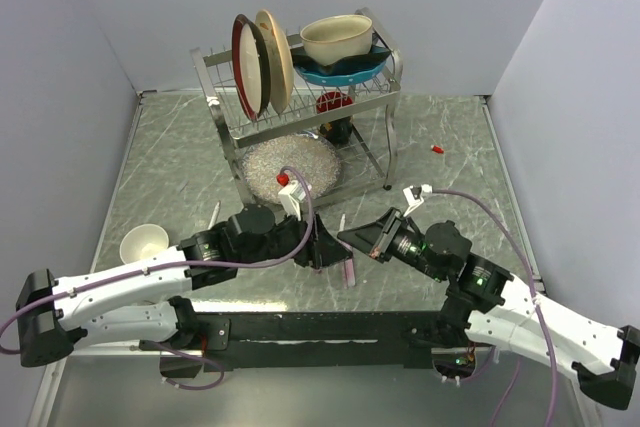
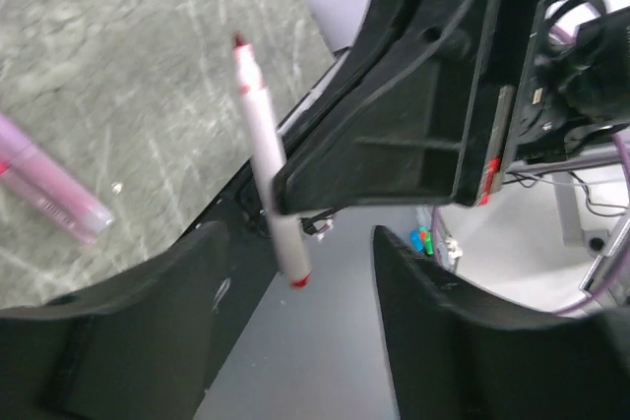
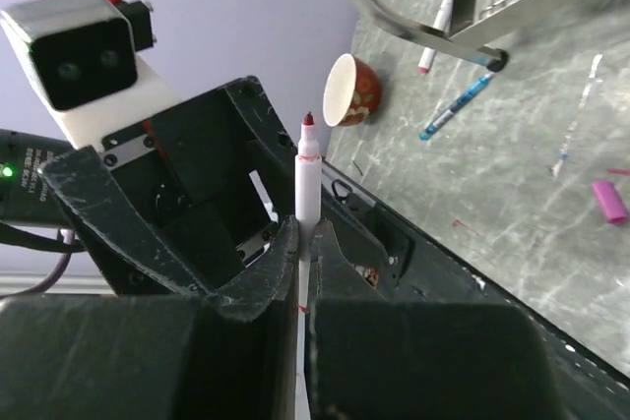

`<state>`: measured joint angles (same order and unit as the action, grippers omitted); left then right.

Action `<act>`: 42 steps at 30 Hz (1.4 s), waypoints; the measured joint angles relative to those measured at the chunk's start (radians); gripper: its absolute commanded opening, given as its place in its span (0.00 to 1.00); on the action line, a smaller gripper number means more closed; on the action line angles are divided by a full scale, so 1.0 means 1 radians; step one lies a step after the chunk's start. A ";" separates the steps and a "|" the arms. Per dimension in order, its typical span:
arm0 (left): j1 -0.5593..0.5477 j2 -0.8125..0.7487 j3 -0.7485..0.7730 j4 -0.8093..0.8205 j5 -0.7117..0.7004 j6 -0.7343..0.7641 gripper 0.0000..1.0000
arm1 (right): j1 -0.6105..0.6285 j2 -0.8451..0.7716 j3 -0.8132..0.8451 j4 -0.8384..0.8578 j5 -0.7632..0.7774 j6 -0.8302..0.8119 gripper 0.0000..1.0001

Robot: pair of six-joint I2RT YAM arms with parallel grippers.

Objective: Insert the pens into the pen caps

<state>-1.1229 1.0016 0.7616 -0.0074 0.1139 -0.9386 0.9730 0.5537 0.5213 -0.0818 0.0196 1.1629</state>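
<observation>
My right gripper (image 3: pixel 307 243) is shut on a whitish pen (image 3: pixel 307 179) that stands upright, red tip up. In the left wrist view this same pen (image 2: pixel 262 159) hangs from the right gripper's black fingers (image 2: pixel 394 154), and its lower end dips between the fingertips of my left gripper (image 2: pixel 295 341), which is open and not touching it. From above, the left gripper (image 1: pixel 322 245) and the right gripper (image 1: pixel 350 237) meet at the table's middle front. A pink pen (image 1: pixel 349 270) lies just below them. A blue pen (image 3: pixel 455 105), a white pen (image 3: pixel 436 31) and a pink pen cap (image 3: pixel 608 201) lie on the table. A red pen cap (image 1: pixel 437 149) lies far right.
A metal dish rack (image 1: pixel 385 142) with plates and bowls stands at the back centre, with a glass plate (image 1: pixel 262 169) under it. A small bowl (image 1: pixel 143 242) sits at the left beside the left arm. White walls close in the table on three sides.
</observation>
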 measured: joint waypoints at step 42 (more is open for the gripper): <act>0.002 -0.128 -0.029 0.066 0.020 0.006 0.40 | 0.098 0.060 0.123 0.090 0.103 -0.157 0.00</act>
<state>-1.1213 0.8734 0.7330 0.0589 0.1337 -0.9321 1.0710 0.6136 0.6445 0.0078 0.1226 1.0058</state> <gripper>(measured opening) 0.403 0.055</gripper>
